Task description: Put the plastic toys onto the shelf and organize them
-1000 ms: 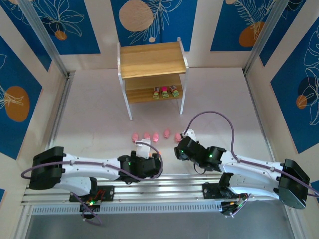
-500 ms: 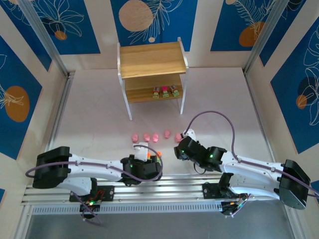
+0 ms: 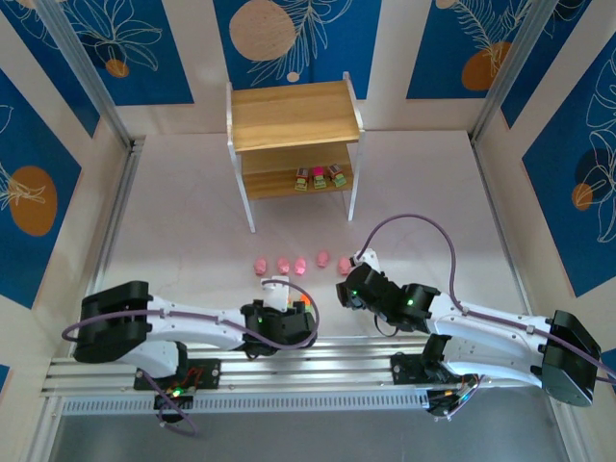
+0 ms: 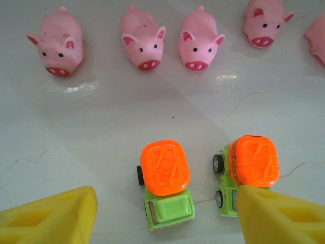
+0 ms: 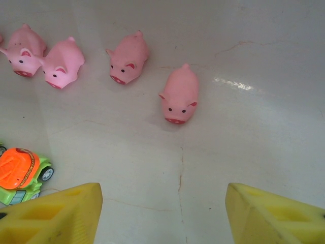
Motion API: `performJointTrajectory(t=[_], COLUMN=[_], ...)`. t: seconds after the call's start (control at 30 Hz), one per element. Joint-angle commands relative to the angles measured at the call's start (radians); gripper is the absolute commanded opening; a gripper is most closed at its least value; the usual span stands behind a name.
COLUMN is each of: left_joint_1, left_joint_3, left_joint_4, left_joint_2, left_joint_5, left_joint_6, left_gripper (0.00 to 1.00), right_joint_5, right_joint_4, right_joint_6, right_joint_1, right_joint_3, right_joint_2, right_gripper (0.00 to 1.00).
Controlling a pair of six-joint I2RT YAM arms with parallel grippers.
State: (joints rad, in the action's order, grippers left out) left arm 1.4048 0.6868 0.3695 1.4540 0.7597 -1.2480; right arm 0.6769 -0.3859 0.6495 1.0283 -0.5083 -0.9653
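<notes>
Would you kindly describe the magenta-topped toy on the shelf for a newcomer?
Find the wooden shelf at the far side of the table and look at its lower board. Three small toys sit in a row there; the middle toy is the only one with a magenta top.

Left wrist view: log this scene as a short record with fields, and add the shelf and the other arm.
pigs: four pink pigs in a row, a fifth pig cut by the frame edge
trucks: two orange-topped trucks side by side, nearer the camera than the pigs
left pincer: open, one truck between its fingers, the other truck partly behind a finger
right pincer: open over bare table, holding nothing
shelf: three blocky toys on the lower board
</notes>
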Motion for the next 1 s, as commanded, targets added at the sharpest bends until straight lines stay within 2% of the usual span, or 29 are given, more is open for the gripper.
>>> performJointTrajectory(t=[0.0,0.7,0.97], left_joint_1=[-0.014,-0.07,-0.071], left_joint_3=[-0.01,-0.071,-0.086], left_joint_4=[-0.023,-0.149,-0.125], left_joint_2=[0.022,0.105,0.08], left_joint_5=[-0.012,-0.081,-0.082], left_joint_6=[0.012,0.029,0.027], left_gripper=[0.72,0.7,0.59], right_joint_5=[0.006,-0.005,-0.006], right_joint_4=[-0.005,-0.002,-0.001], right_joint_6=[0.017,0.013,0.012], right_joint_1=[0.004,-0.002,-0.002], right_joint_3=[0.003,-0.001,-0.003], right_joint_2=[0.01,-0.003,-0.013], right_gripper=[0.65,0.65,0.65])
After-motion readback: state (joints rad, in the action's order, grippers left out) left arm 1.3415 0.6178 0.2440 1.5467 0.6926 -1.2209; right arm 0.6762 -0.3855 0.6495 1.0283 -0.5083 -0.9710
